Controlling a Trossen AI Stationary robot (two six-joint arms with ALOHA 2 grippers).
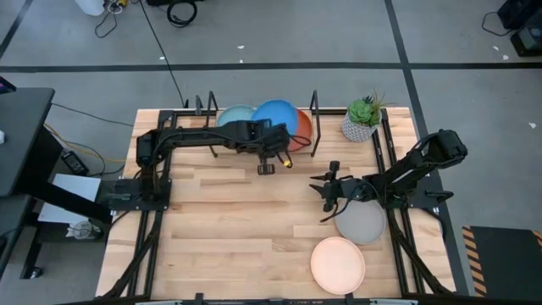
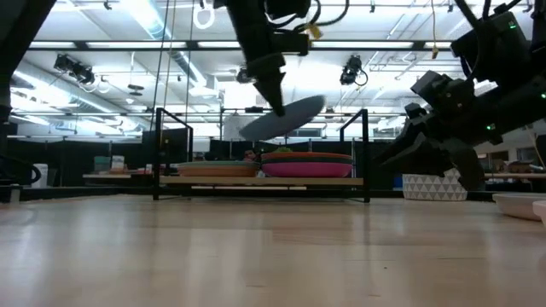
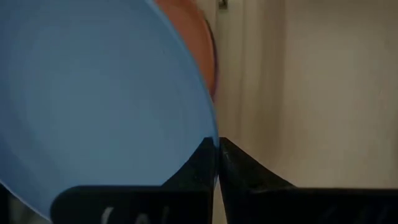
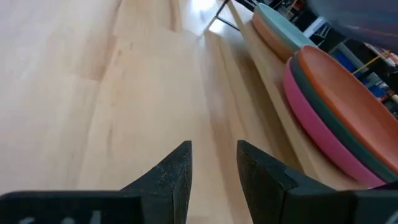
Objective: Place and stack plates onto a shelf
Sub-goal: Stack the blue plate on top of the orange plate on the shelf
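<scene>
My left gripper (image 1: 273, 146) reaches over the shelf (image 1: 254, 151) and is shut on the bright blue plate (image 1: 276, 116), which hovers tilted above the shelf's right stack. That stack (image 2: 307, 162) has magenta at the bottom, then dark teal, then orange. The left stack (image 2: 217, 169) is a peach plate under a light turquoise one. Both stacks rest flat on the shelf board. My right gripper (image 1: 326, 191) is open and low over the table, right of centre, touching nothing. A grey plate (image 1: 362, 222) and a cream plate (image 1: 337, 263) lie flat on the table near it. My left gripper pinches the blue plate's rim (image 3: 208, 134) between its two fingers (image 2: 275, 98). The fingers come from above, slanting down. The plate is lifted clear and tilted over the orange plate (image 3: 200, 46), its lower edge (image 2: 243, 132) toward the left stack.
A small potted green plant (image 1: 362, 119) stands right of the shelf near the table's far right corner. The shelf's black end frames (image 2: 365, 153) rise at both ends. Bare wood stretches across the table's middle and near left (image 1: 220, 229).
</scene>
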